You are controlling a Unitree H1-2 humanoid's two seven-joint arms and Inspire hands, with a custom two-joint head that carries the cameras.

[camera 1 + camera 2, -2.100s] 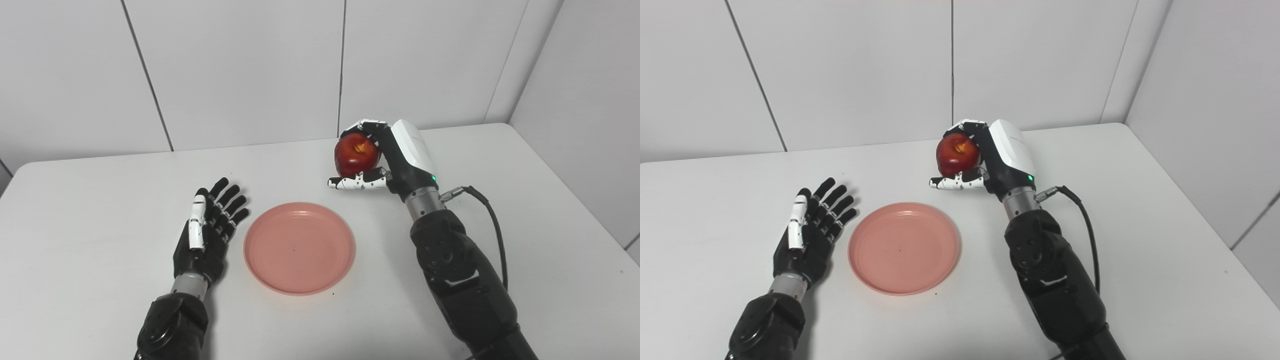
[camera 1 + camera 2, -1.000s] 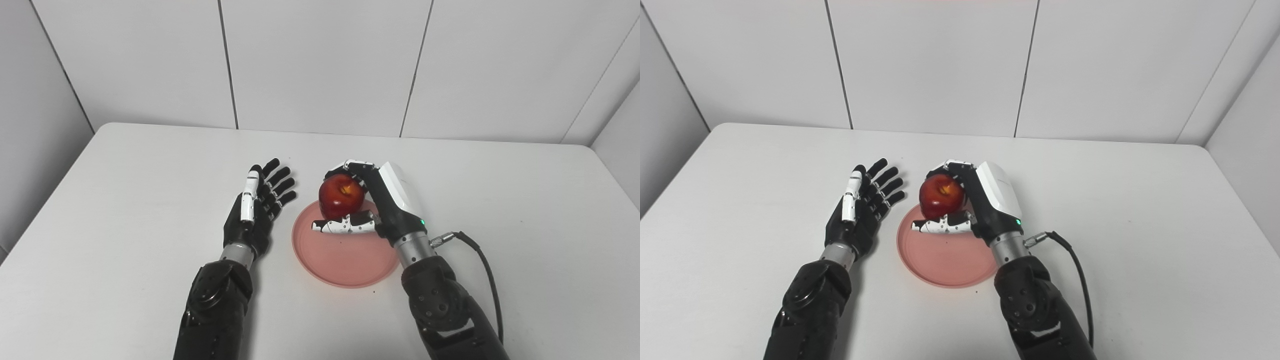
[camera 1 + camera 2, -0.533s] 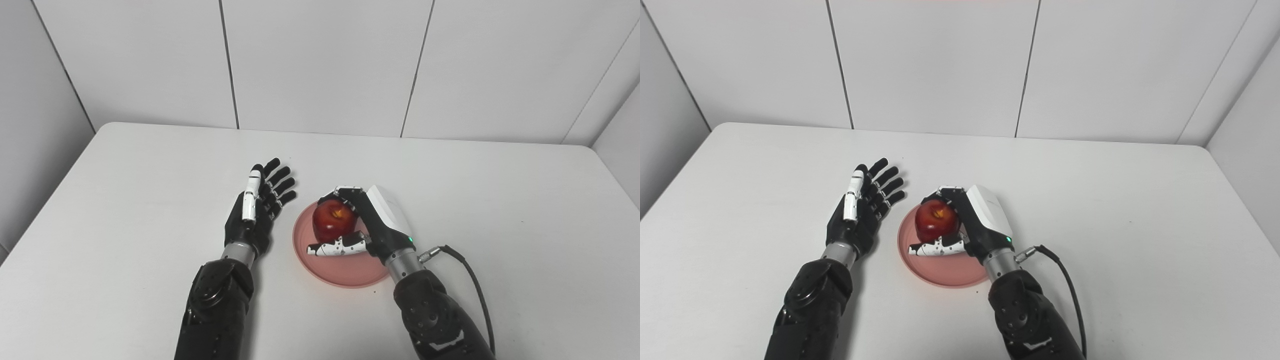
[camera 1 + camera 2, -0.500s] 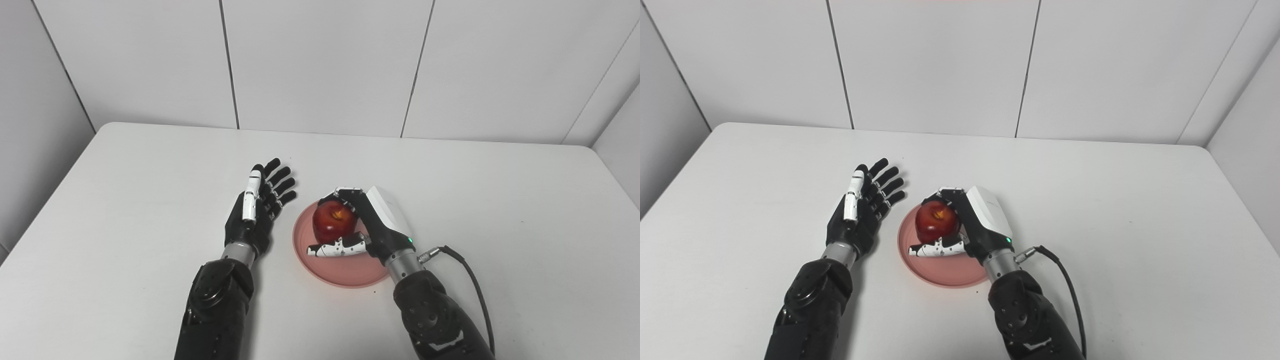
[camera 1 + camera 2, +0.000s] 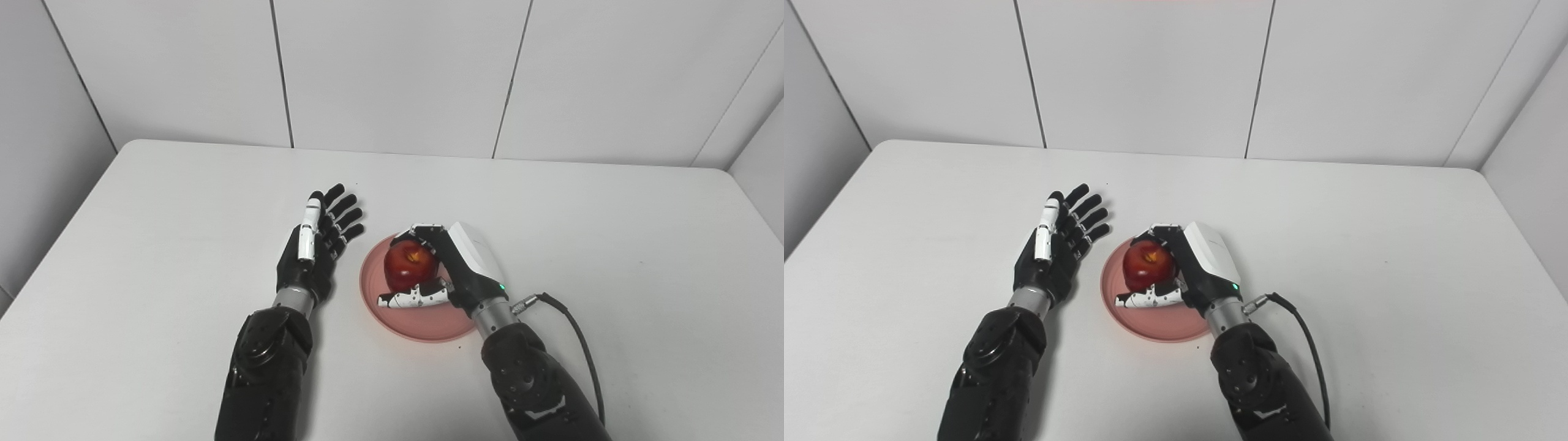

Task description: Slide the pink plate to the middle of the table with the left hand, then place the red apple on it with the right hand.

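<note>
My right hand (image 5: 456, 269) was wrapped around the red apple (image 5: 410, 267), fingers (image 5: 422, 231) curled over the far side of the fruit and the thumb (image 5: 413, 299) lying across its near side, low against the dish. The apple sat over the pink plate (image 5: 422, 321), in its left and far part; from my cameras I could not tell whether its base was already touching the plate or held just above it. A green light showed on the wrist of that hand, and a black cable (image 5: 572, 327) looped from the wrist down along the forearm.

My left hand (image 5: 1056, 245) lay flat and empty just to the left of the plate, palm up, fingers (image 5: 1087, 214) spread and pointing toward the far wall, close to the plate's rim but, as far as I could see, not touching it.

The plate stood near the middle of the white table (image 5: 1396, 245), a little toward my side. A small dark speck marked the tabletop just beside the plate's near rim. White panelled walls (image 5: 1145, 73) closed in the table at the back and on both sides.
</note>
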